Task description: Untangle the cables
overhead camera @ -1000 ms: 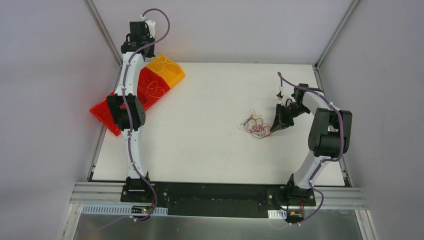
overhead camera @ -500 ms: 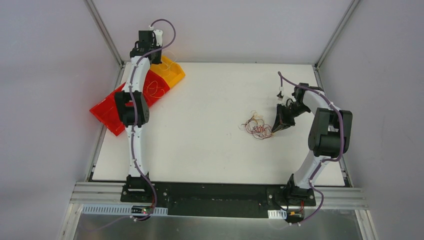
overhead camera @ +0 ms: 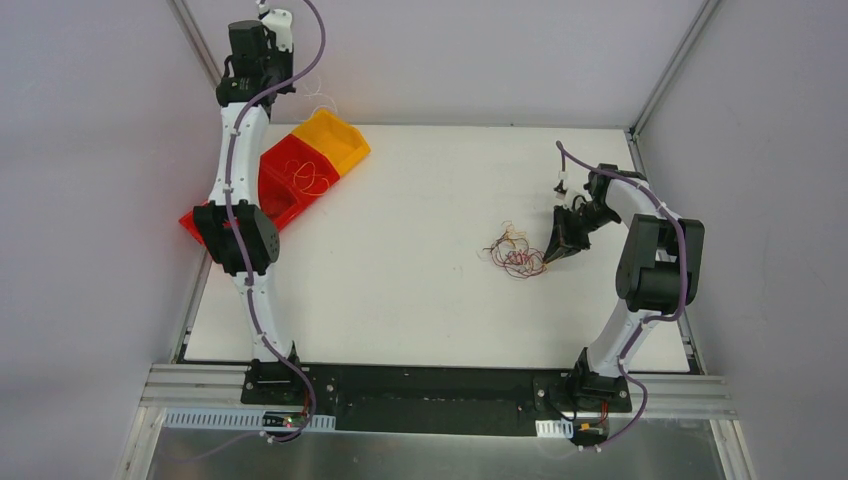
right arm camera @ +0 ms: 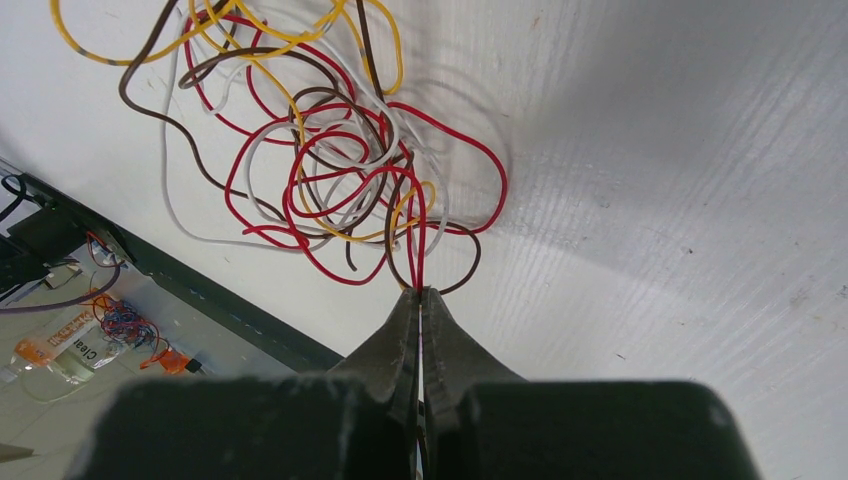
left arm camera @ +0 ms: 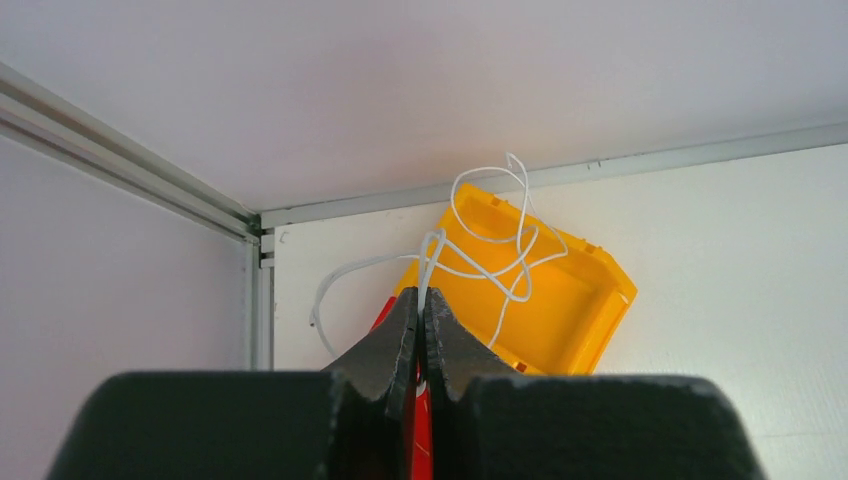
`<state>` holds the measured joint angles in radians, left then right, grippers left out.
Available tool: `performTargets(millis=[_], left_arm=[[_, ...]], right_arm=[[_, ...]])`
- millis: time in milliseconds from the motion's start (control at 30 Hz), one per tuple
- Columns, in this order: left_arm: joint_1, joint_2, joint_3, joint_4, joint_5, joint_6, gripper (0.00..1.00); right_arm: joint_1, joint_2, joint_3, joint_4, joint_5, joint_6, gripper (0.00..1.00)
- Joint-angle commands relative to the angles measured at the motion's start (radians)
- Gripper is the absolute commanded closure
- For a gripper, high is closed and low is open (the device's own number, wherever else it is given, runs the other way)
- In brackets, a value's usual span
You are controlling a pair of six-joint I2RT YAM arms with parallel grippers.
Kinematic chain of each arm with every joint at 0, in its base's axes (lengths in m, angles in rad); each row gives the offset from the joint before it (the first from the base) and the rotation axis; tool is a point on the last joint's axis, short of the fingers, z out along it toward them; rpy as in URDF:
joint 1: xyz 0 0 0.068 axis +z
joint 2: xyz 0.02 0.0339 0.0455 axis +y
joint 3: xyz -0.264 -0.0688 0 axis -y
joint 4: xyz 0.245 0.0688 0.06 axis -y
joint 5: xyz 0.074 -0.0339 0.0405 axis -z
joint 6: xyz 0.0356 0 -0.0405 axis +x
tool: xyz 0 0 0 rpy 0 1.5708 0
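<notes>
While I am watching the left wrist feed, the left end effector (left arm camera: 421, 300) is pinching a white cable (left arm camera: 434, 245) between fingertips held almost together, with a narrow gap showing between them. That strand is curling up and outward from the tips in loose loops, hanging in the air over the yellow bin (left arm camera: 575, 305). The yellow bin is sitting near the far left corner of the bench (overhead camera: 420, 310), touching a red bin (overhead camera: 285, 205) on its near side. A few loose strands (overhead camera: 312, 182) are lying in the red bin's compartment next to the yellow one. From the top view, I am seeing the left arm stretching far back, with its wrist raised beyond the rear edge of the bench.

On the right wrist feed, the right end effector (right arm camera: 421, 296) is likewise clamping tight, biting the near edge of the cable tangle (right arm camera: 320, 150), where red strands are running straight into its tips. Red, yellow, white and brown wires are looping through one another there. The cable tangle is resting on the bench right of centre, well apart from both bins. I cannot tell whether the tips are touching the bench.
</notes>
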<state>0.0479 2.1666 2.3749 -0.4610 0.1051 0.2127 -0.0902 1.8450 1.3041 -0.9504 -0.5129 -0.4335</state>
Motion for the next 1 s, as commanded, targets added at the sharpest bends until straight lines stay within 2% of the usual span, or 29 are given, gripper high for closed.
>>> performTargets(millis=[0, 167, 667, 800, 967], left_arm=[[-0.001, -0.135, -0.087, 0.025, 0.027, 0.046, 1.00], [0.000, -0.186, -0.157, 0.016, 0.018, 0.064, 1.00], [-0.001, -0.148, -0.235, -0.048, -0.019, 0.110, 1.00], [-0.003, -0.055, -0.171, -0.050, -0.022, 0.094, 1.00], [-0.025, 0.099, 0.011, -0.054, 0.002, 0.082, 1.00]], right_arm=[[-0.006, -0.012, 0.029, -0.033, -0.009, -0.002, 1.00], [-0.006, -0.014, 0.023, -0.032, -0.013, -0.008, 1.00], [-0.006, -0.026, -0.007, -0.019, -0.028, -0.012, 1.00], [-0.006, -0.016, -0.009, -0.016, -0.031, -0.006, 1.00], [-0.006, -0.015, -0.015, -0.023, -0.020, -0.016, 1.00]])
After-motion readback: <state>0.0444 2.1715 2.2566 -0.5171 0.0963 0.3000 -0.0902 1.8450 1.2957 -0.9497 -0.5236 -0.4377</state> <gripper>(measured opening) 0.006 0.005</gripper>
